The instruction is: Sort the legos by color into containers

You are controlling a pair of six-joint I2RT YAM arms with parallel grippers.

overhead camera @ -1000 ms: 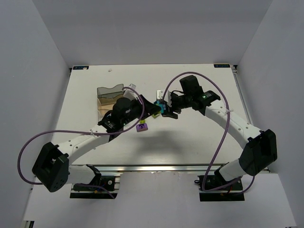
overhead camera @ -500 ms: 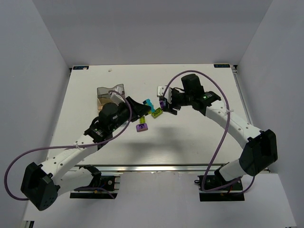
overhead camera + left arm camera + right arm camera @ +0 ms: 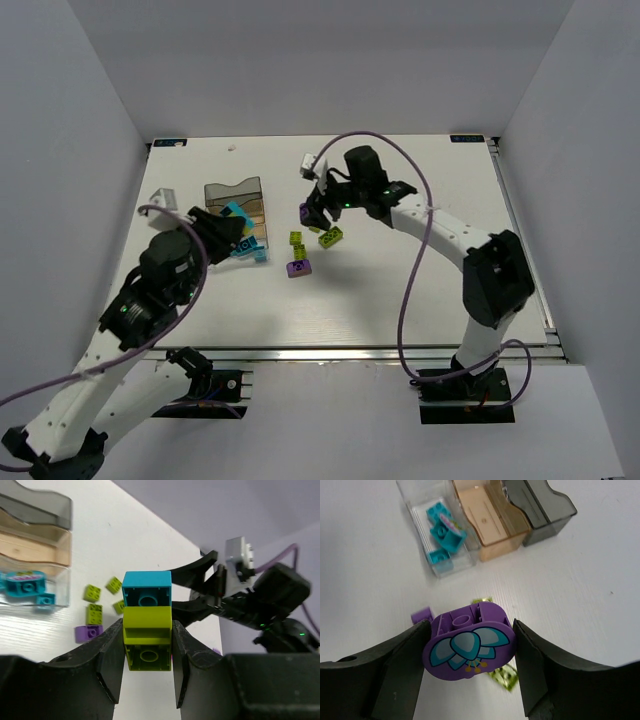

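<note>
Fingers (image 3: pixel 109 662) of the left gripper (image 3: pixel 148 650) are clenched on a lime-green brick (image 3: pixel 148 639) with a teal brick (image 3: pixel 147 591) stuck on top, held up near the containers (image 3: pixel 240 190). The right gripper (image 3: pixel 470 650) pinches a purple flower-printed piece (image 3: pixel 468 642) above the loose legos (image 3: pixel 298 252). One risk: the joined two-colour pair could drop whole into one tray, leaving one brick in the wrong colour. The clear tray (image 3: pixel 422 525) holds teal bricks. A white wood-grain table (image 3: pixel 400 290) sits between plain pale walls (image 3: pixel 90 100).
</note>
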